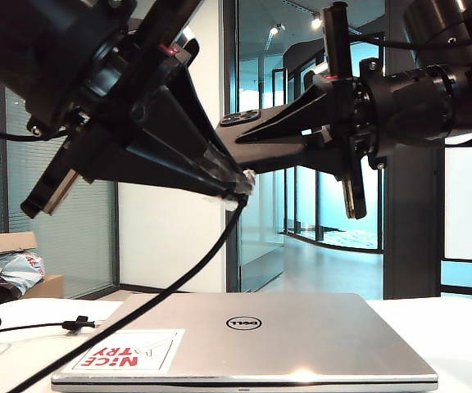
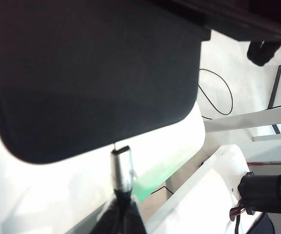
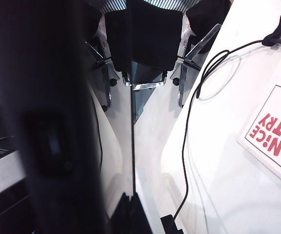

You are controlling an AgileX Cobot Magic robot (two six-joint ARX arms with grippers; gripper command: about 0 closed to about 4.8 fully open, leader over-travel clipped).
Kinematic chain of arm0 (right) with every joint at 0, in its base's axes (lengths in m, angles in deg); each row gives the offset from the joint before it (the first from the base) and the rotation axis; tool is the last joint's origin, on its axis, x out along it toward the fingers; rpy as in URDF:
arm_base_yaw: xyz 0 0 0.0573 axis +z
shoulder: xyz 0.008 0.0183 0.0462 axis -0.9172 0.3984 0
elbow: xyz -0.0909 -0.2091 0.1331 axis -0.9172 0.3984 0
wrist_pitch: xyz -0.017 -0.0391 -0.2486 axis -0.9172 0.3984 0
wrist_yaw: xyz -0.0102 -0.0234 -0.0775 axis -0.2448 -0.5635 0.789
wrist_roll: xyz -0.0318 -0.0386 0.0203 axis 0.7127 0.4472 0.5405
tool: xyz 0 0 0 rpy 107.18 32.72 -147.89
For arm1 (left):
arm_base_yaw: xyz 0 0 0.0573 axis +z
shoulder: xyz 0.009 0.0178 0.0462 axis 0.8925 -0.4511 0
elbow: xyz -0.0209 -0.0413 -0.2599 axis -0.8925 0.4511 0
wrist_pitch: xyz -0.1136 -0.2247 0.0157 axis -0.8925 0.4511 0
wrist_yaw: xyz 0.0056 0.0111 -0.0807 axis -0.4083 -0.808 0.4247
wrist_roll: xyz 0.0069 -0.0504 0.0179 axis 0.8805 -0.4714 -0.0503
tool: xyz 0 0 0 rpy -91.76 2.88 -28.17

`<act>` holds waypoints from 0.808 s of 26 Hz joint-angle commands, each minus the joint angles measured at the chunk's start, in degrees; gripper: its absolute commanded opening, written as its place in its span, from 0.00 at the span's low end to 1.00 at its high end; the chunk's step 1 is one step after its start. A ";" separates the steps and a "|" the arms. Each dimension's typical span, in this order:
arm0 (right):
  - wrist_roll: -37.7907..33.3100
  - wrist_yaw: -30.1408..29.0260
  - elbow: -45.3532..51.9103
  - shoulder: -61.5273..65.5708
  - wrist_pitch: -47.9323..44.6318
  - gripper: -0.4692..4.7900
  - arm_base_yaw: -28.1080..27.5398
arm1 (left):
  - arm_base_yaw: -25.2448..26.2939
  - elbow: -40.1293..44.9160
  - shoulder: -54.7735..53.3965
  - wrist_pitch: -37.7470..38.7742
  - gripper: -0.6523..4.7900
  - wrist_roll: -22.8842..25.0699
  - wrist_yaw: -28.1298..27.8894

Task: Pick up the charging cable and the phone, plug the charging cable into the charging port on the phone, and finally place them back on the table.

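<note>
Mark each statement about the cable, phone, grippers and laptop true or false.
1. The left gripper holds the charging cable near its plug. True.
2. The phone lies flat on the table. False: the right gripper holds it in the air.
3. The laptop is closed. True.
4. The plug is far from the phone. False: its tip is right at the phone's edge.
5. The laptop's sticker has blue lettering. False: red.
</note>
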 commanded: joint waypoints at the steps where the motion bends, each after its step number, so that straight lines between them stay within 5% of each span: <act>1: 0.81 -2.51 -0.35 -0.48 -1.18 0.08 -0.11 | 0.07 -0.07 0.22 -1.51 0.11 0.26 -0.61; 21: 0.59 -0.28 -0.37 -0.48 3.28 0.08 0.04 | 0.09 -0.07 0.22 -1.75 0.11 0.66 -0.61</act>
